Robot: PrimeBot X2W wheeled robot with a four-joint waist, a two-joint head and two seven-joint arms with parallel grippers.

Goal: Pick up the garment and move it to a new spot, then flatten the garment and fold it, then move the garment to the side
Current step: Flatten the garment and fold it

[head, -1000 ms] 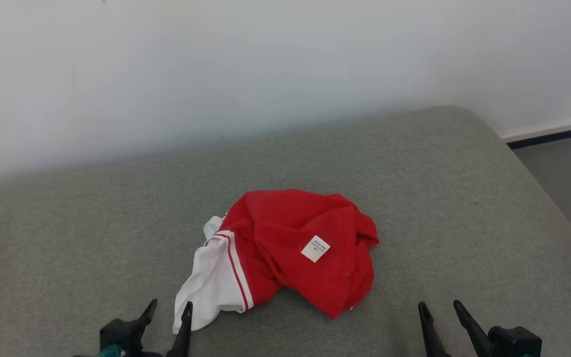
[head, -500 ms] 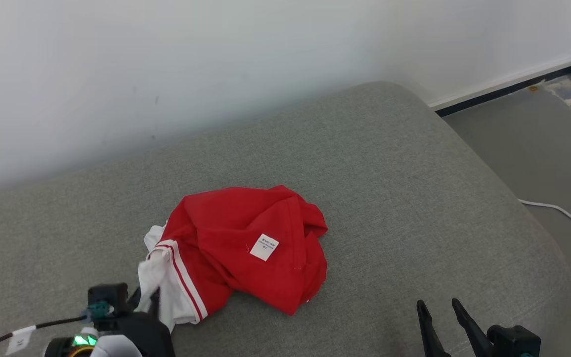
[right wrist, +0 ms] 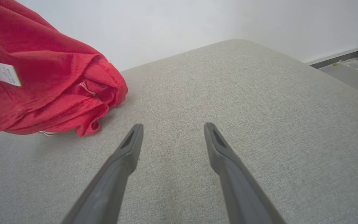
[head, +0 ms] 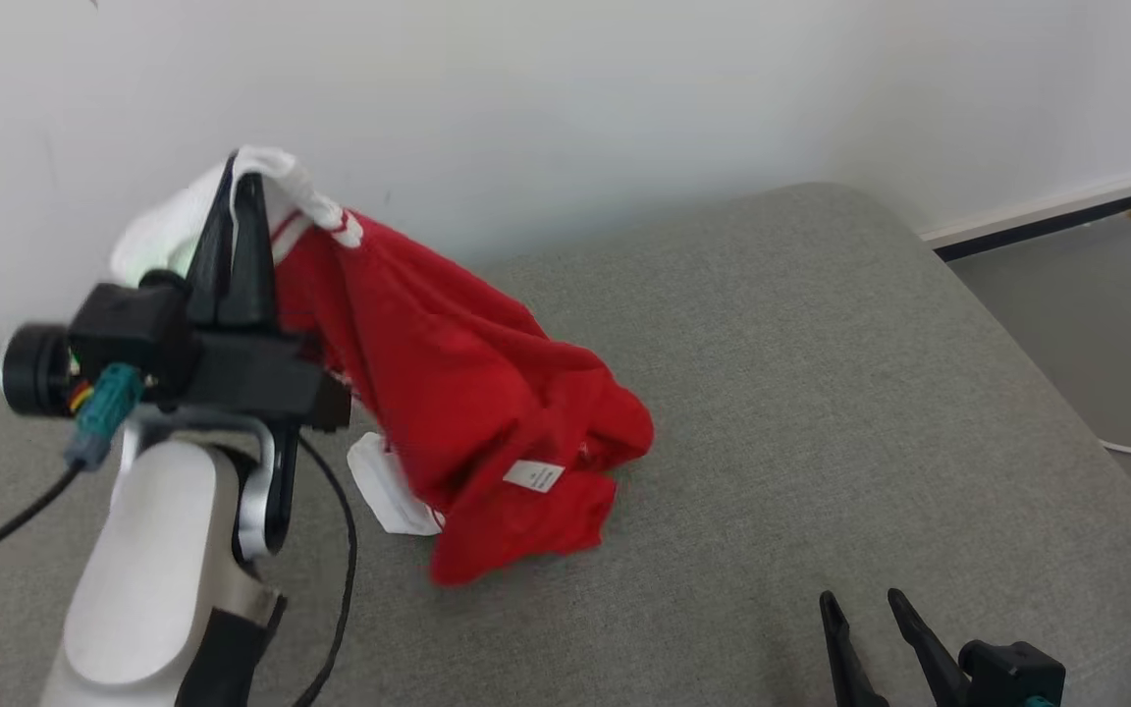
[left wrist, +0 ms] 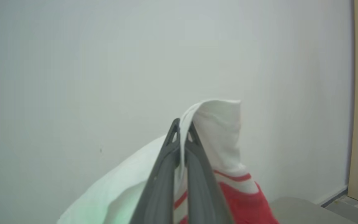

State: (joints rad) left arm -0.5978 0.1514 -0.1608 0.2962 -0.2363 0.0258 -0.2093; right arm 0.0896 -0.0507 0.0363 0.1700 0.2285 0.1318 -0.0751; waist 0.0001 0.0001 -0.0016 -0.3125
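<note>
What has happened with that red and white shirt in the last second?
The left gripper closed on the white edge of the garment and raised it. The garment now hangs from it, with its lower red folds still on the grey cushion. The right gripper stayed open, low at the right, holding nothing. The head camera also shifted.

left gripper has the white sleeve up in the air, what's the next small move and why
Probably move the left gripper across and down to lay the shirt flat: it is shut on the white sleeve of the garment, whose red bulk looks to rest on the grey cushion.
</note>
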